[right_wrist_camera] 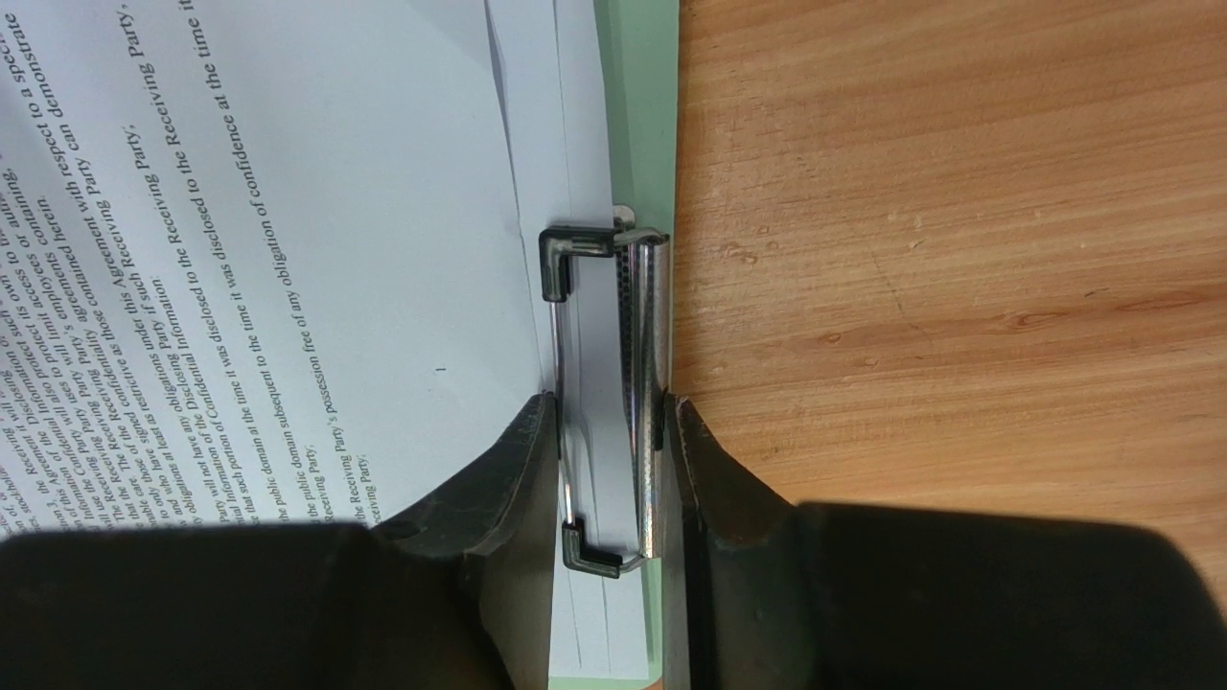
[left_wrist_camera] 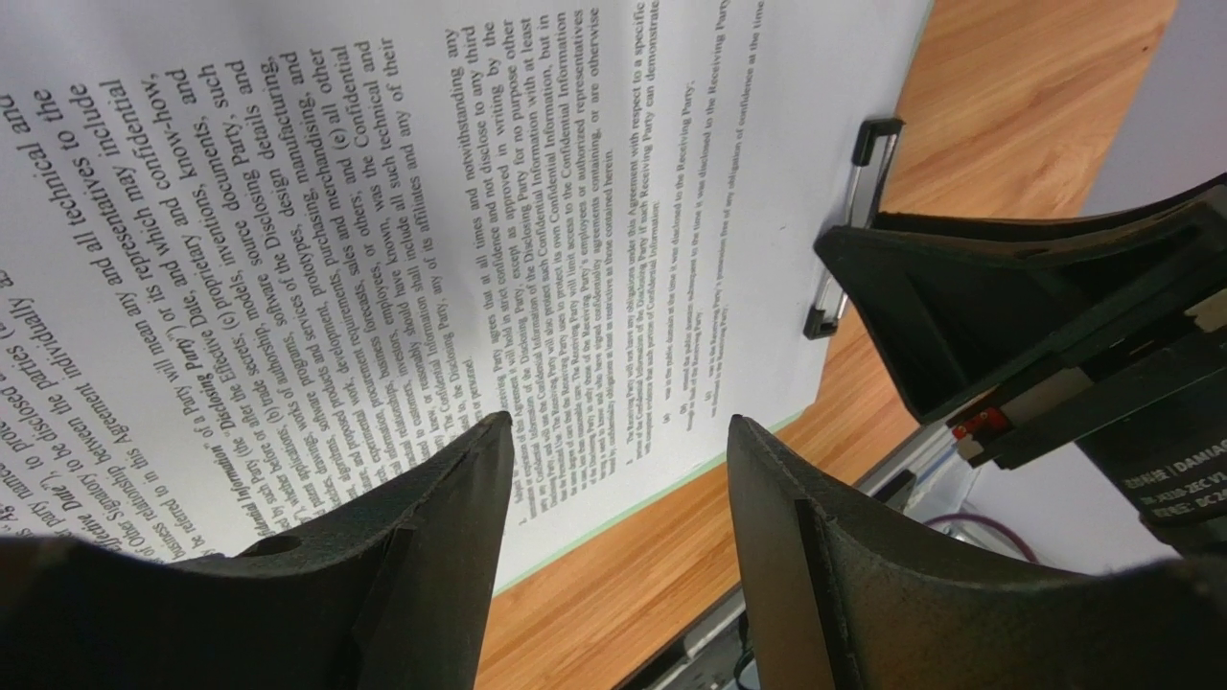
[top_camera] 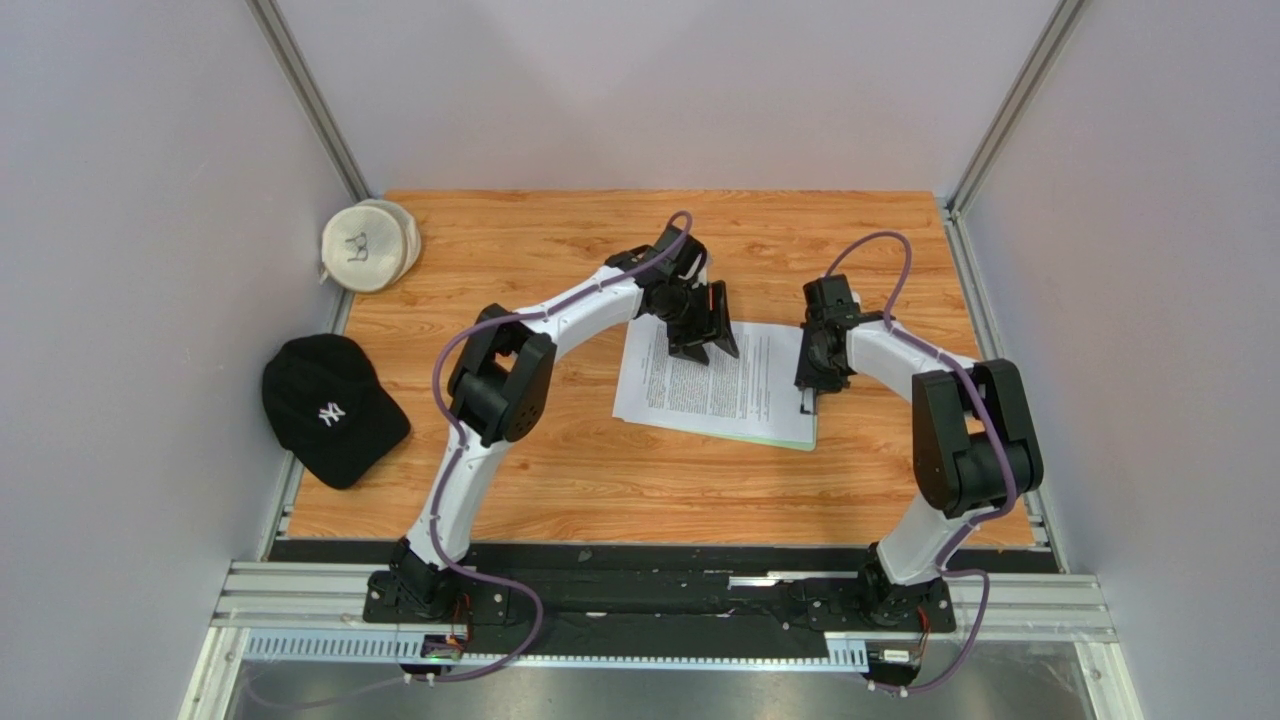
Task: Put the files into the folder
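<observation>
The folder [right_wrist_camera: 641,115] lies flat near the middle of the table [top_camera: 601,480], a little toward the right edge and turned slightly askew. Its pale green shows only as a narrow border around the files [top_camera: 706,383], which lie on top of it, printed side up. The sheets are not squared up: in the right wrist view one sheet's edge slants across the one beneath. The metal clip [right_wrist_camera: 619,288] sits at the folder's short edge, the one facing the table's right edge, with the sheets' margin running under it. The right tool [right_wrist_camera: 608,417] is closed on this clip, one of its fingers [right_wrist_camera: 504,475] touching it on each side. The left tool [left_wrist_camera: 617,431] is over the files' far part, its jaws apart with nothing between them; whether its tips touch the paper I cannot tell. A black cap [top_camera: 331,408] lies at the table's left edge and a cream cap [top_camera: 368,245] at the far left corner, both well apart from the folder.
</observation>
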`<state>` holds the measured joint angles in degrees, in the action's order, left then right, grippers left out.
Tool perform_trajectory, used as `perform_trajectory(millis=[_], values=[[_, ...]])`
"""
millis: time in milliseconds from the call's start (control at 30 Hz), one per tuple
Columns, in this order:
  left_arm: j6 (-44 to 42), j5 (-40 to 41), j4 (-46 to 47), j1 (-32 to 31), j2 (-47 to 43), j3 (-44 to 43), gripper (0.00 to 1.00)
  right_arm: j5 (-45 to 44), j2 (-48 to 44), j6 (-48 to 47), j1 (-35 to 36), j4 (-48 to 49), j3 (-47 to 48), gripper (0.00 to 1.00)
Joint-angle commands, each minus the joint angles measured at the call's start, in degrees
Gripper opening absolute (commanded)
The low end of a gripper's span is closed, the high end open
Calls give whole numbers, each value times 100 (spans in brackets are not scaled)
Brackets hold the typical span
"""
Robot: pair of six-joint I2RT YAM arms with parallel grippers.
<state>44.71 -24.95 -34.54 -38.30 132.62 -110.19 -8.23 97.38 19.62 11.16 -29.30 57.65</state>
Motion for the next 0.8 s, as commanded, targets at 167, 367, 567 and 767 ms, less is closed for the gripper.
perform_trajectory(millis=[167, 367, 567, 767], values=[[284, 166, -228, -28, 537, -283, 63, 979, -140, -265, -96, 652, -420, 0], [433, 26, -167, -37, 669, -205, 62, 2122, -386, -55, -377, 1364, -842, 0], [495, -28, -61, -37, 643, -55, 61, 2799, -685, 59, -676, 1874, -1255, 0], [398, -10, -96, -28, 634, -81, 61, 3512, -765, 297, -1036, 2366, -1590, 0]])
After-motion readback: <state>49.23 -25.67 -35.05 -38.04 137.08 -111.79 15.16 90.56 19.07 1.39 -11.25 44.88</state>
